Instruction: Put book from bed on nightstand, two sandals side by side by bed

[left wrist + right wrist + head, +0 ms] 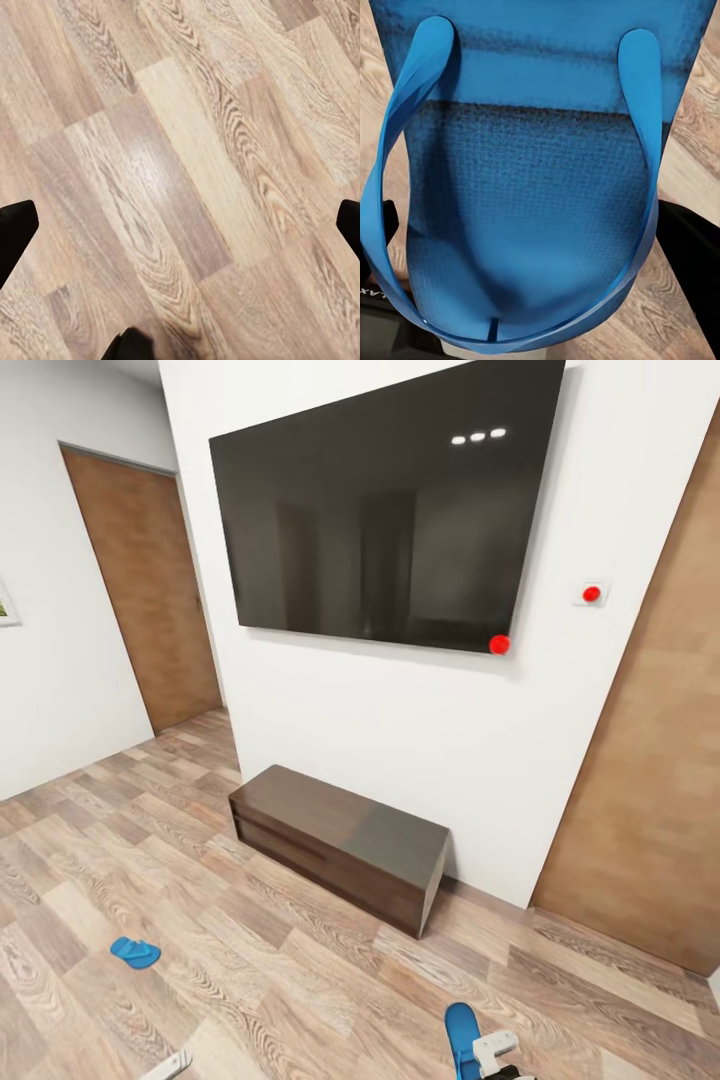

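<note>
The right gripper (497, 1060) seems to be clamped on one blue sandal (532, 210); its strap looks soft and bendy, its sole light. The second sandal (134, 952) lies on the plank floor (300, 980), well apart from the bench (340, 842). The left gripper (180, 225) hangs wide open, empty.

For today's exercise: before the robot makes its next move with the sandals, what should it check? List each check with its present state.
1. Right gripper holds a bright blue flat sandal: ok, the sole and straps sit close against the wrist camera.
2. Grip is firm: cannot tell, the finger contact is hidden.
3. Second blue sandal located: ok, it lies on the wood-plank floor, apart from the low dark wooden bench.
4. Left gripper free: ok, open over bare planks.
5. Bed in sight for placing: not ok, the head view faces a wall-mounted black screen.
</note>
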`<state>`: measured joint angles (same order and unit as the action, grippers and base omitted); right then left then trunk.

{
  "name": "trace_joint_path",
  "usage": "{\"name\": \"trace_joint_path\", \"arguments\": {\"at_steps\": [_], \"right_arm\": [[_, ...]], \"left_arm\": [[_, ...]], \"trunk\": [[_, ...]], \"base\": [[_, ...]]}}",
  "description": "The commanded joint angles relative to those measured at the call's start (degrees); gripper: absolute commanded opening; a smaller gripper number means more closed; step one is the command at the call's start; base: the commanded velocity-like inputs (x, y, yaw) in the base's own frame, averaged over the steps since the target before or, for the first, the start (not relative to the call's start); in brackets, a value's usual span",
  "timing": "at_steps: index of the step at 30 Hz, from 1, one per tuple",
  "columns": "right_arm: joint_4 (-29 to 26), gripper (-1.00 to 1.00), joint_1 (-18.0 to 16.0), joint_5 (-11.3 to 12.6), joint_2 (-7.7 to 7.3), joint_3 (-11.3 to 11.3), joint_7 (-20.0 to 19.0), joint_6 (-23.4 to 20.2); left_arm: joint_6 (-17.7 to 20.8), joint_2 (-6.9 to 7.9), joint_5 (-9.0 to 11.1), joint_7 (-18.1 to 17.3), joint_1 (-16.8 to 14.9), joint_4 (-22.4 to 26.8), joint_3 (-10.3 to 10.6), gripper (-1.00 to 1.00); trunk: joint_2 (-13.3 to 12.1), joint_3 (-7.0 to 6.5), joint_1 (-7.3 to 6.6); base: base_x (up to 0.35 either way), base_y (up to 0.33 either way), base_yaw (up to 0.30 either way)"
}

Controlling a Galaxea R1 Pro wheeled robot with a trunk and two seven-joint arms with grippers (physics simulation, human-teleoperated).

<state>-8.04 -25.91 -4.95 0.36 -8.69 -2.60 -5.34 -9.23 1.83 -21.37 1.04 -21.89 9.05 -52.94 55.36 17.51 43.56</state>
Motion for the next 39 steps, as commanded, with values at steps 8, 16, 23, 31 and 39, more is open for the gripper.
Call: {"name": "trace_joint_path", "arguments": {"at_steps": [8, 16, 23, 31, 39], "right_arm": [[-0.1, -1.00, 0.0, -0.5, -0.01, -0.1, -0.1, -0.4], [-0.1, -1.00, 0.0, -0.5, 0.05, -0.2, -0.1, -0.4], [-0.1, -1.00, 0.0, -0.5, 0.07, -0.2, -0.1, -0.4], [-0.1, -1.00, 0.1, -0.5, 0.08, -0.2, -0.1, -0.4], [-0.1, -1.00, 0.1, -0.5, 0.08, -0.2, -0.1, -0.4]], "left_arm": [[-0.3, 0.01, -0.6, 0.1, 0.1, -0.1, -0.4, 1.00], [-0.3, -0.06, -0.6, 0.1, 0.1, -0.1, -0.4, 1.00], [-0.3, -0.07, -0.6, 0.1, 0.1, -0.2, -0.4, 1.00], [-1.2, -0.07, -0.7, 0.1, 0.2, -0.2, -0.4, 1.00], [-1.5, -0.08, -0.7, 0.1, 0.2, -0.2, -0.4, 1.00]], "trunk": [[0.0, 0.07, 0.02], [0.0, 0.07, 0.02], [0.0, 0.07, 0.02], [0.0, 0.07, 0.02], [0.0, 0.07, 0.02]], "base": [[0.263, 0.000, 0.000], [0.319, 0.000, 0.000], [0.291, -0.027, 0.000], [0.071, -0.015, 0.000], [0.025, -0.010, 0.035]]}}
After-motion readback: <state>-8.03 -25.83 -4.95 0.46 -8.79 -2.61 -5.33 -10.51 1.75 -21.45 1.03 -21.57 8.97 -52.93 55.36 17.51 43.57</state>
